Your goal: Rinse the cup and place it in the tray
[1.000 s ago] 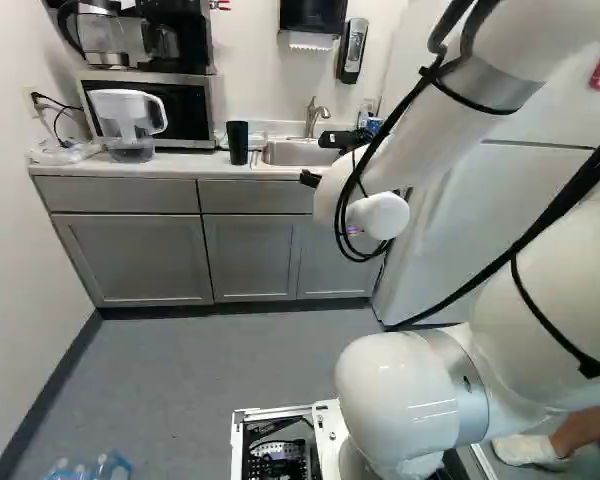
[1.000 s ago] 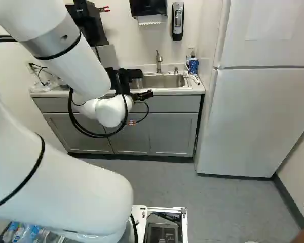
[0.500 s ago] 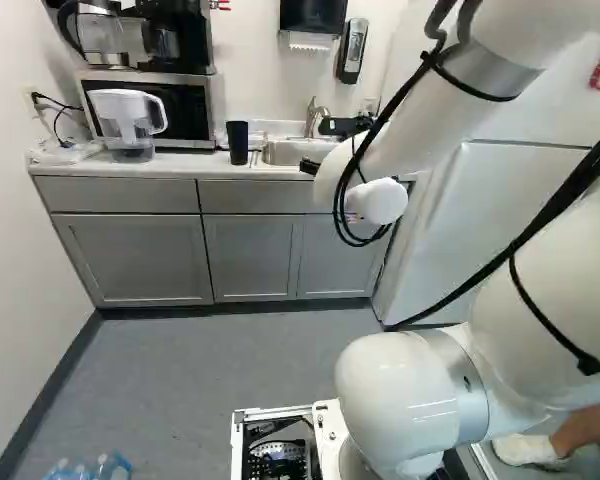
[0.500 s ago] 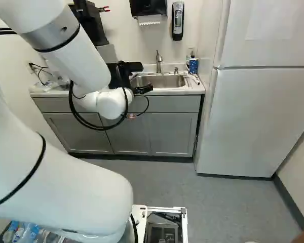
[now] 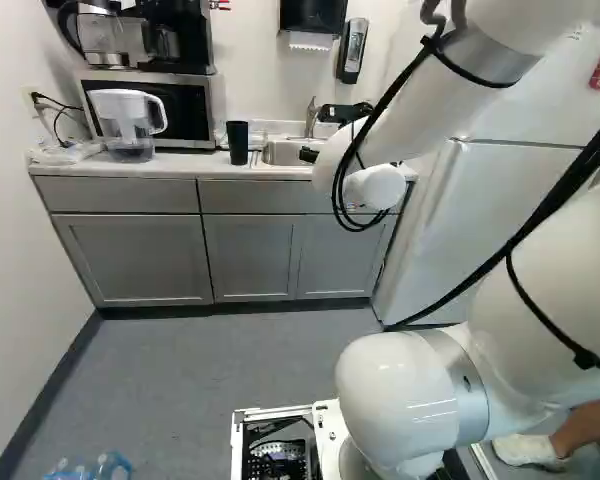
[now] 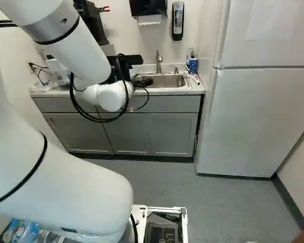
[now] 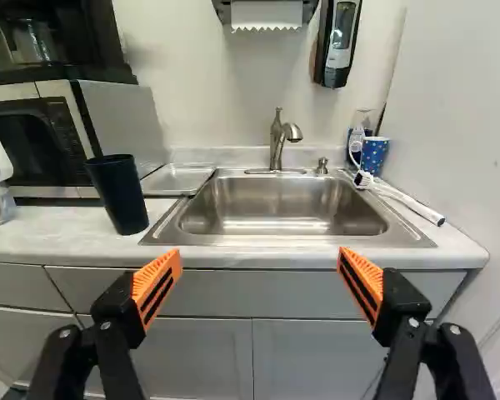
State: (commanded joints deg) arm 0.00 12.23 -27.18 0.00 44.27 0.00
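The black tumbler (image 7: 119,193) is standing upright on the counter (image 7: 58,232), so judging from this, grasping, rinsing and placing are all remaining. Its inside is staying out of sight, and in the right base view the arm (image 6: 73,48) is hiding it. Just beside it, toward the sink (image 7: 283,204), a shallow metal tray (image 7: 177,179) is lying, perhaps the one meant; the tumbler and the sink's rim are making its edges hard to trace. No water is visibly running from the faucet (image 7: 277,142). The gripper (image 7: 259,258) is holding its fingers wide apart, gripping nothing. Beyond the sink, a polka-dot cup (image 7: 374,156) is standing, its base partly covered.
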